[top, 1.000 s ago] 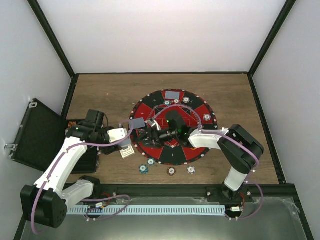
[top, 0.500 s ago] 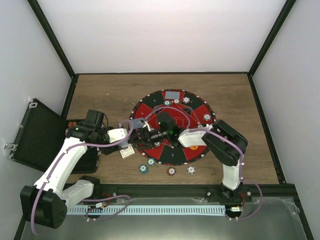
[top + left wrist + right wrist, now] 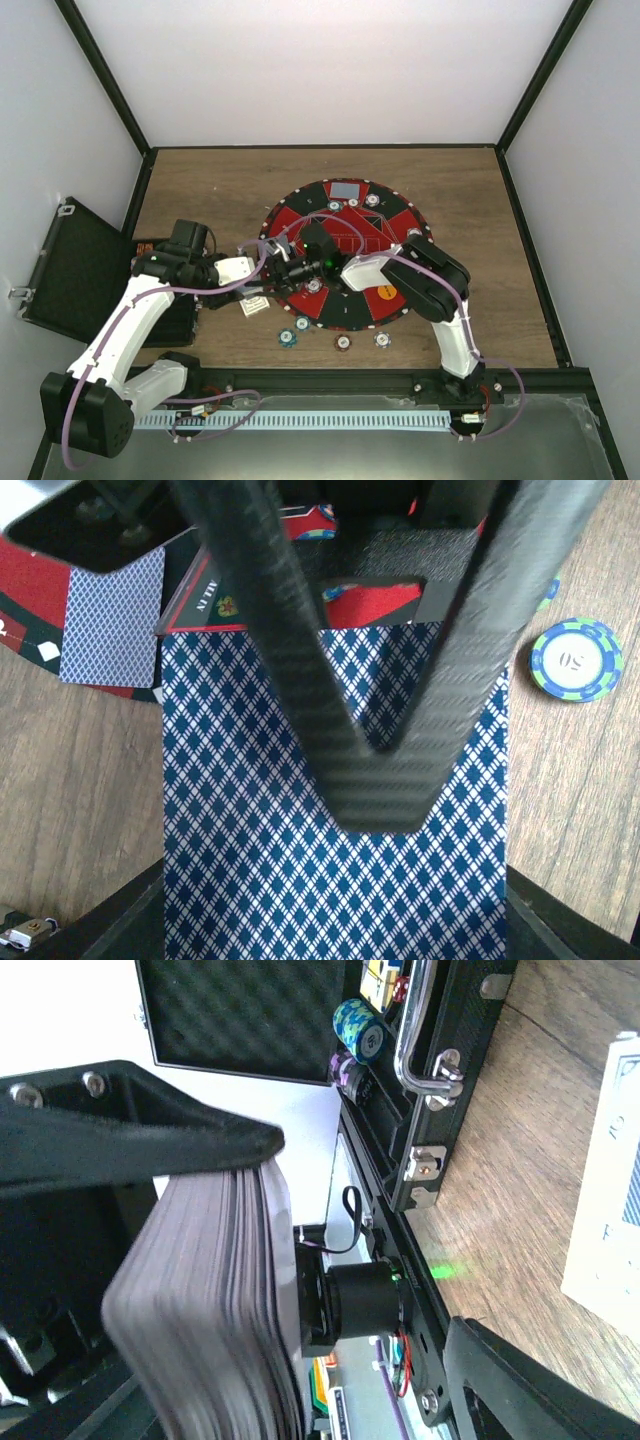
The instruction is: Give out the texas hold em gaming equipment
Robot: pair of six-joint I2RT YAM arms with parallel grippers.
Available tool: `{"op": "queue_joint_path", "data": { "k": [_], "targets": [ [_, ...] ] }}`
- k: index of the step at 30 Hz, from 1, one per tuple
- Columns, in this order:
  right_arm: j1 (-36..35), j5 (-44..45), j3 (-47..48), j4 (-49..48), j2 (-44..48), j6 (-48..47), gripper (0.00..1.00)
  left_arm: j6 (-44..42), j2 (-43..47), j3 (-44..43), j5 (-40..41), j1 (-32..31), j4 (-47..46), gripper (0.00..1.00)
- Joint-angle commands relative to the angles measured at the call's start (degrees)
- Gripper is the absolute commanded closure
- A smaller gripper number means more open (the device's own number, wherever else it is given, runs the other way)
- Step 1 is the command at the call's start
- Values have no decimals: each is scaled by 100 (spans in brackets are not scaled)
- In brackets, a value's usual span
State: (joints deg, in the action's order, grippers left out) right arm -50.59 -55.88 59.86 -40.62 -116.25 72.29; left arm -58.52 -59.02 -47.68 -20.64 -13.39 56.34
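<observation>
A deck of playing cards (image 3: 330, 860) with blue diamond backs fills the left wrist view, and my left gripper (image 3: 385, 780) is shut on it. From above, that gripper (image 3: 256, 272) sits at the left rim of the round red-and-black mat (image 3: 350, 310). My right gripper (image 3: 284, 268) reaches left to meet it. In the right wrist view the deck (image 3: 215, 1300) shows edge-on against the upper finger (image 3: 150, 1145), while the lower finger (image 3: 520, 1380) stands well apart. The right gripper (image 3: 370, 1245) is open. Single cards (image 3: 345, 189) (image 3: 112, 620) and chips (image 3: 414, 235) lie on the mat.
Loose chips (image 3: 302, 323) (image 3: 343, 343) (image 3: 382, 339) lie on the wood in front of the mat; one (image 3: 575, 658) is right of the deck. A white-faced card (image 3: 253, 303) lies under the left arm. The open black case (image 3: 70, 270) (image 3: 440, 1080) holds chips (image 3: 360, 1028).
My right arm has slid left across the mat up to the left gripper, and its jaws have narrowed around the deck. The left arm has stayed put with the deck.
</observation>
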Motion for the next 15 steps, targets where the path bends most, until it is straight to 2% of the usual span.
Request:
{"op": "queue_joint_path", "data": {
  "k": [1, 8, 15],
  "targets": [
    [-84, -131, 509, -215, -257, 110, 32, -52, 83, -120, -152, 20, 59, 75],
    [-92, -250, 846, -289, -617, 219, 33, -54, 97, -117, -134, 21, 66, 75],
    [-23, -284, 774, -265, -737, 187, 36, -61, 134, -119, -133, 20, 79, 75]
  ]
}}
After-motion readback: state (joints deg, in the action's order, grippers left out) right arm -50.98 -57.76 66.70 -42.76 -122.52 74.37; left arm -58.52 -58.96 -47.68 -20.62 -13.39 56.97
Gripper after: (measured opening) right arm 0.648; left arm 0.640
